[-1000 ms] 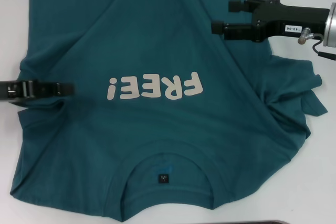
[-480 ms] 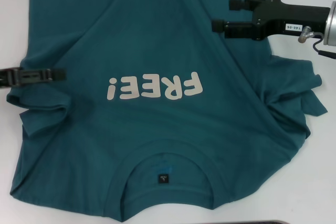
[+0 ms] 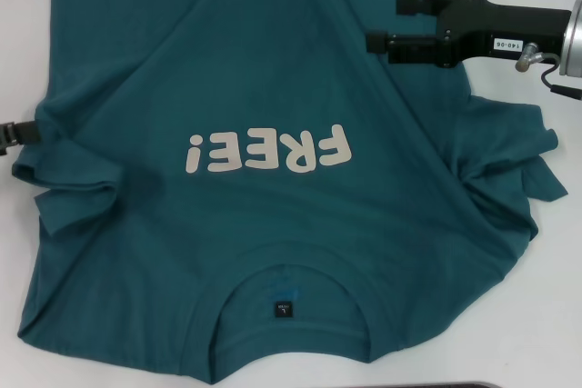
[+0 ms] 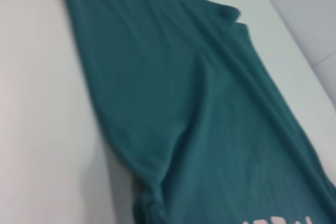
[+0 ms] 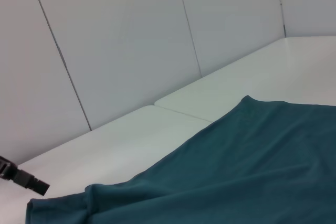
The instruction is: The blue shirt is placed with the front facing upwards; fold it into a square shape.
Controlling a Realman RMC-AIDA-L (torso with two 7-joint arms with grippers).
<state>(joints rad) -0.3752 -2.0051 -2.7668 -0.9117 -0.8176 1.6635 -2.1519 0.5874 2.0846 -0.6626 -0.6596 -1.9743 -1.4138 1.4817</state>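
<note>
The blue shirt [image 3: 273,70] lies spread front-up on the white table [image 3: 555,315]. Its off-white "FREE!" lettering [image 3: 268,150] reads upside down, and the ribbed collar [image 3: 291,265] with a dark neck label [image 3: 285,308] is nearest me. The left sleeve [image 3: 73,179] is tucked in and rumpled, and the right sleeve [image 3: 509,170] is bunched. My right gripper [image 3: 391,24] hovers open over the shirt's far right side, holding nothing. Only the tip of my left gripper [image 3: 18,132] shows at the left edge, beside the sleeve. The wrist views show the shirt's cloth [image 4: 210,129] [image 5: 236,171] with raised folds.
White wall panels [image 5: 131,35] stand behind the table's far edge. Bare table [image 4: 42,103] runs along the shirt's left side. A dark strip [image 3: 455,385] shows at the near edge of the head view.
My left gripper has pulled back leftward off the left sleeve, almost out of the head view. The sleeve stays folded in. The right gripper has barely moved.
</note>
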